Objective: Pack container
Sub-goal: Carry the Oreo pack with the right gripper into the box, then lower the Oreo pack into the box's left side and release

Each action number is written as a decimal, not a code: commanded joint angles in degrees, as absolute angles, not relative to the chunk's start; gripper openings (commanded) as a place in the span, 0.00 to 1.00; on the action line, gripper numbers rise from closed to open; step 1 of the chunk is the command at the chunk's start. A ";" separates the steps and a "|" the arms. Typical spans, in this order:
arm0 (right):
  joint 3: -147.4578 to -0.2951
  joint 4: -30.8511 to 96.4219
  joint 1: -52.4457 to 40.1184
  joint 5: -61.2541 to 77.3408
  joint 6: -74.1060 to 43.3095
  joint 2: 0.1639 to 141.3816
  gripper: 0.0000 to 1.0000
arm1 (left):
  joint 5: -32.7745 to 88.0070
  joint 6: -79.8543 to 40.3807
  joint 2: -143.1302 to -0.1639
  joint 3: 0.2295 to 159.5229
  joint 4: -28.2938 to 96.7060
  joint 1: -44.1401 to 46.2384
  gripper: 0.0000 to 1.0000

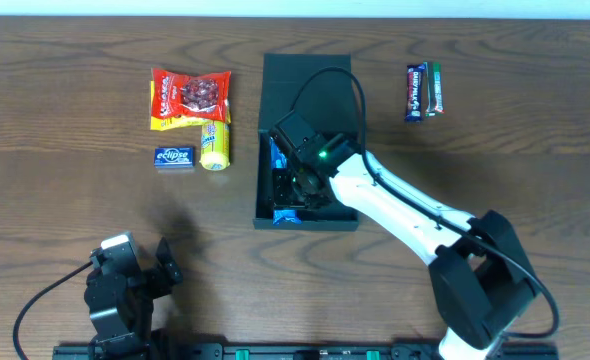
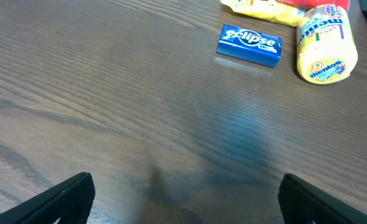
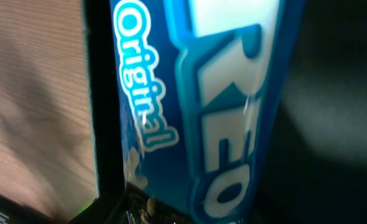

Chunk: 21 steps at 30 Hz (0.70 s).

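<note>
The dark container sits open at mid-table, its flap lid lying flat behind it. My right gripper is down inside it, shut on a blue Oreo packet that lies along the box's left wall. Parts of the packet show in the overhead view. The fingertips are lost in the dark of the box. My left gripper is open and empty, low over bare table near the front left.
Left of the box lie a red snack bag, a yellow Mentos roll and a blue Eclipse gum pack. Two snack bars lie at the back right.
</note>
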State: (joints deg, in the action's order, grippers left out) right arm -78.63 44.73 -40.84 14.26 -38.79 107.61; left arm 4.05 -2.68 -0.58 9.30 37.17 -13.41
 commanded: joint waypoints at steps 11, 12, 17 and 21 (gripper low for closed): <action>-79.92 41.95 -41.23 15.51 -41.56 109.40 0.02 | 3.62 -1.67 -0.21 9.02 37.54 -13.50 0.95; -79.92 41.76 -41.34 15.49 -41.56 109.40 0.04 | 3.62 -1.67 -0.21 9.02 37.54 -13.50 0.95; -79.92 40.86 -41.28 15.25 -41.56 109.40 0.68 | 3.62 -1.67 -0.21 9.02 37.54 -13.50 0.96; -79.92 40.42 -41.17 15.27 -41.54 109.40 0.90 | 3.62 -1.67 -0.21 9.02 37.54 -13.50 0.95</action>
State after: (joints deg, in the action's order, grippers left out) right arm -78.76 40.60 -40.84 15.07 -41.43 108.40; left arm 4.05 -2.68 -0.56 9.30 37.15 -13.41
